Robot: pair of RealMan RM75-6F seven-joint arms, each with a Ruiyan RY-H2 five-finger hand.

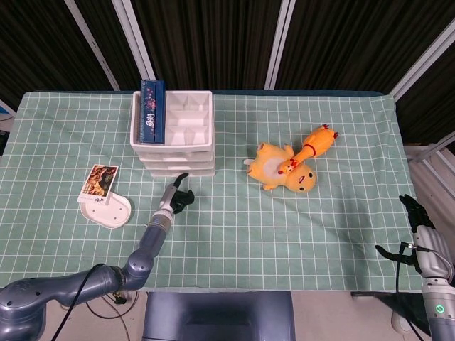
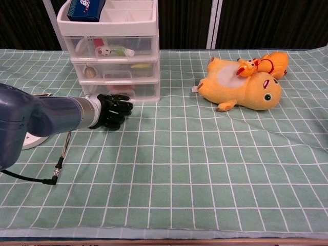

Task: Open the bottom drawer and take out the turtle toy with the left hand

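Observation:
A white three-drawer unit [image 1: 173,138] [image 2: 115,56] stands at the back left of the table. Its bottom drawer [image 2: 125,91] is closed. Something reddish shows dimly through its clear front, and I cannot make out the turtle toy. My left hand [image 1: 181,197] [image 2: 114,109] sits low just in front of that drawer, fingers bent and holding nothing, the topmost fingers close to the drawer front. Whether they touch it I cannot tell. My right hand [image 1: 414,212] hangs beyond the table's right edge, fingers apart and empty.
A yellow plush toy [image 1: 284,172] [image 2: 241,84] lies right of the drawers with an orange rubber chicken [image 1: 318,141] [image 2: 266,62] on it. A white dish [image 1: 106,211] [image 2: 31,139] with a picture card [image 1: 99,180] sits to the left. A blue box [image 1: 151,110] [image 2: 84,7] stands on the drawer unit.

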